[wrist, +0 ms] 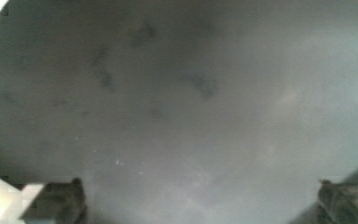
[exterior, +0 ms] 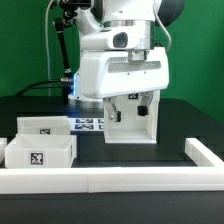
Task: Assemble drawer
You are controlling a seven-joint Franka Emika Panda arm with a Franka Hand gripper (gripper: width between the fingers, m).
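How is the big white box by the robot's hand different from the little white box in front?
The drawer shell is much bigger and taller than the front tray. The shell stands by the open gripper; the tray sits apart, toward the exterior view's left. The tray's front shows a black-and-white tag; I see one on the shell too. Both are white, on the dark table.

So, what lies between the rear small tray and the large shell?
The marker board lies between the tray and shell; the exterior view shows it.
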